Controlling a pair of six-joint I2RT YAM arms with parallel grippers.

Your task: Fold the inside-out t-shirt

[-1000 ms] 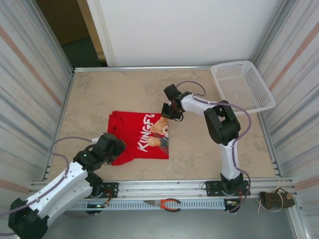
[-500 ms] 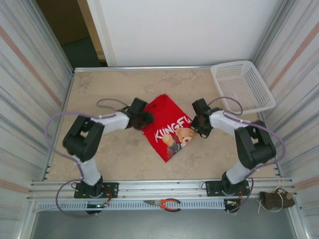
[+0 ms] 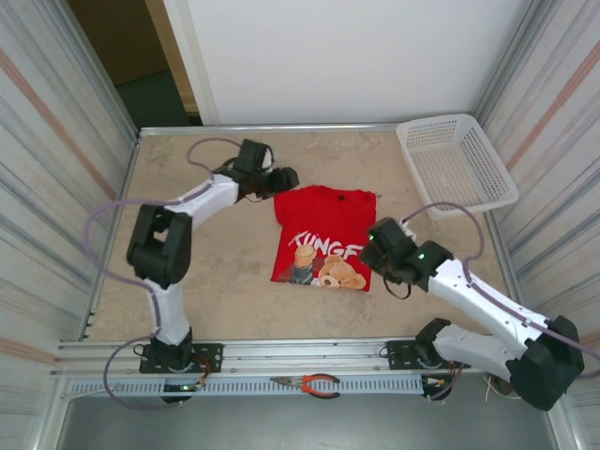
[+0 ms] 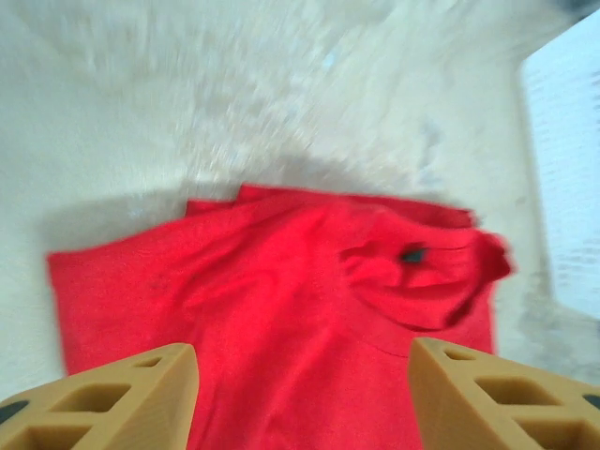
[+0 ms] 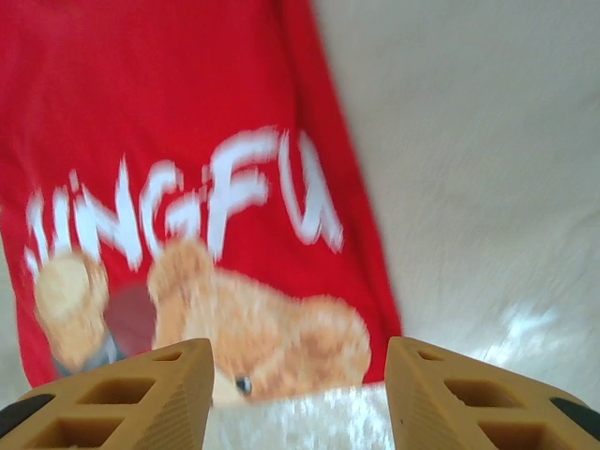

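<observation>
The t-shirt (image 3: pixel 323 234) lies flat in the middle of the table (image 3: pixel 216 281). Its teddy-bear graphic (image 3: pixel 336 272) and white lettering (image 3: pixel 323 248) face up, its neckline points toward the far wall and its hem toward the arm bases.

The left gripper (image 4: pixel 302 361) has its jaws wide apart with nothing between them. Its tan fingers (image 4: pixel 122 398) frame plain red cloth, and just beyond them the collar shows a small dark tag (image 4: pixel 410 253) with a bunched fold of cloth around it. From above, this gripper sits just beside the shirt's far left corner, with the left arm reaching far across the table.

The right gripper (image 5: pixel 298 361) also has its jaws parted and holds nothing. Between its tan fingers (image 5: pixel 459 394) are the shirt's near hem and a strip of bare table, with the bear and lettering just past them. From above, it sits at the shirt's near right corner; whether it touches the cloth I cannot tell.

A white basket (image 3: pixel 457 164) stands at the table's far right corner, well apart from the shirt. Red-handled pliers (image 3: pixel 309 382) lie on the rail between the arm bases.
</observation>
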